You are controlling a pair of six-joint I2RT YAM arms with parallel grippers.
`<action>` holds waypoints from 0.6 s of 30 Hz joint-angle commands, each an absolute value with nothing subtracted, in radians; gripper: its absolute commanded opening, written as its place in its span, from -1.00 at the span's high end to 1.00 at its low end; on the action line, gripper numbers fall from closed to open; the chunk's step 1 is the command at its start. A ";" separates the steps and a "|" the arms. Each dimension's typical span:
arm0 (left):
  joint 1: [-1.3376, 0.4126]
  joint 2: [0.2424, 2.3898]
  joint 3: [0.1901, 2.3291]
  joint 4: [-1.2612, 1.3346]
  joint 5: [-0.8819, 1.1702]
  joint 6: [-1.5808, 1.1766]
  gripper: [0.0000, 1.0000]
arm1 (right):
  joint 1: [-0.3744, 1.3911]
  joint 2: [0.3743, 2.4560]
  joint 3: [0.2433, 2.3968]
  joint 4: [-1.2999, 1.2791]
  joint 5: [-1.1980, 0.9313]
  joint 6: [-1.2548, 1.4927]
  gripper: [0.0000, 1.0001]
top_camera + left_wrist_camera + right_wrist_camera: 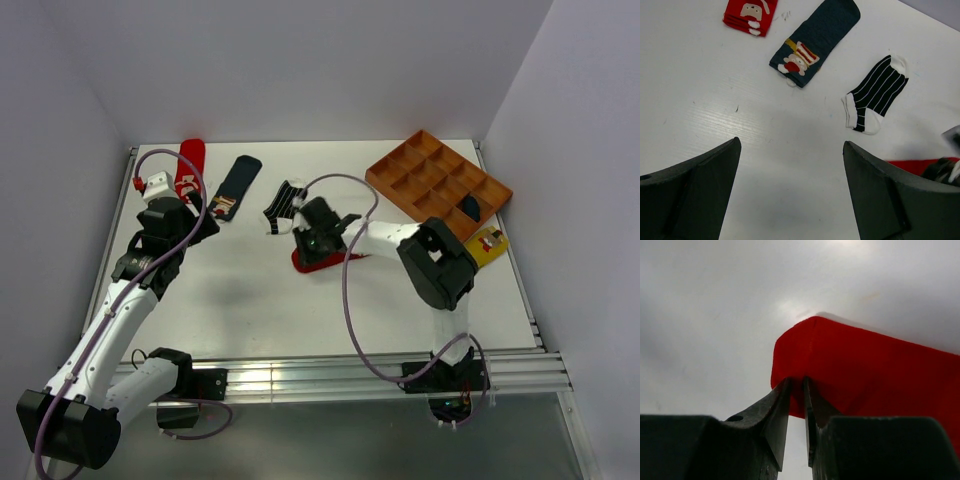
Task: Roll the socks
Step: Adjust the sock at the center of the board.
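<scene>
The right hand is moving just over the edge of the red sock, jaws almost closed, the rest lying flat on the bench ahead of that hand, likely so the edge can be folded over to start a roll; the left hand is hanging wide open and empty, the striped sock lying ahead of it.

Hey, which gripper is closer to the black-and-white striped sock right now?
Right. The right gripper is just over the red sock just on the near side of the black-and-white striped sock. The left gripper hangs open farther off, to that sock's left, past the navy patch sock.
</scene>
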State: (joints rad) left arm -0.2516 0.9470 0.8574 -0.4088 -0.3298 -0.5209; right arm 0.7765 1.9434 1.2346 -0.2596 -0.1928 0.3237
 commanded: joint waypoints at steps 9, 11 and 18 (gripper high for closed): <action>-0.247 0.937 0.856 -0.380 -0.328 -0.537 -0.77 | 0.486 1.778 1.287 -0.267 0.087 0.271 0.49; -0.245 0.939 0.857 -0.379 -0.324 -0.535 -0.77 | 0.453 1.773 1.258 -0.290 0.155 0.291 0.49; -0.247 0.940 0.857 -0.377 -0.305 -0.537 -0.77 | 0.296 1.795 1.196 -0.292 0.189 0.313 0.50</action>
